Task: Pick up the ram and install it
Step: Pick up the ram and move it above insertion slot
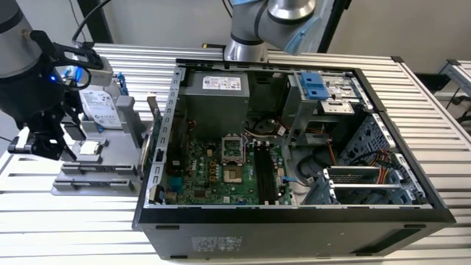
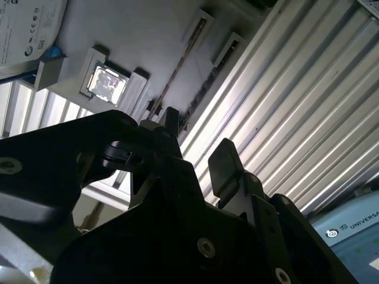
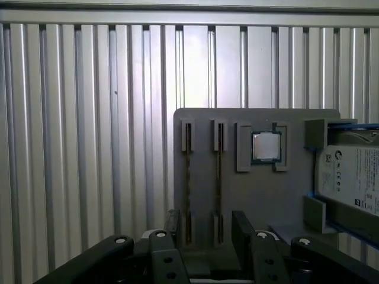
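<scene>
Two ram sticks stand on edge in parallel slots of a grey holder block; one ram lies beside the other, each showing as a thin dark-gold line. In the second wrist view the nearer ram runs toward the black fingers. My gripper hovers above the end of the slots, open, with a finger outside one stick and the other finger outside the second. Nothing is held. In the exterior view the gripper hangs over the block at that view's left.
On the same block sit a small square silver processor chip and a silver hard drive in a blue frame. The open computer case lies at the exterior view's right, its motherboard showing long black memory slots. Ribbed aluminium table all around.
</scene>
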`<action>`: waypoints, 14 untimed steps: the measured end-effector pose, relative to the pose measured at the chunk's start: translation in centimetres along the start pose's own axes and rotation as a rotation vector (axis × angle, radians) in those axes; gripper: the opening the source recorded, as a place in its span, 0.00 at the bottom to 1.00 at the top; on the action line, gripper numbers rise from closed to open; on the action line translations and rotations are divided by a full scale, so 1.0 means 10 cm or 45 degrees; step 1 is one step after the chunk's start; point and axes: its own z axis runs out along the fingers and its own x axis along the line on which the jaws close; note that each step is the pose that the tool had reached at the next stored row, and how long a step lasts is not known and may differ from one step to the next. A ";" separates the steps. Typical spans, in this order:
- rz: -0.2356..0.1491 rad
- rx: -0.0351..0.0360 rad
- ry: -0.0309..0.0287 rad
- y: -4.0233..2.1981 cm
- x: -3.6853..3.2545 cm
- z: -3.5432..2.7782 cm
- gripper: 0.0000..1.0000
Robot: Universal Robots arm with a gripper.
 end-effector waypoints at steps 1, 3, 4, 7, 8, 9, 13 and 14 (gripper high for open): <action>0.000 0.0000 0.0000 -0.001 0.000 0.019 1.00; 0.000 -0.0001 0.0001 -0.003 -0.001 0.055 1.00; 0.000 0.0000 0.0000 -0.003 -0.001 0.073 1.00; 0.000 0.0002 0.0000 -0.004 0.001 0.128 1.00; 0.000 0.0003 0.0000 -0.005 0.002 0.147 1.00; 0.000 0.0002 0.0001 -0.005 0.002 0.165 1.00; 0.000 0.0002 0.0008 -0.007 0.004 0.237 1.00; 0.000 0.0002 0.0008 -0.007 0.004 0.255 1.00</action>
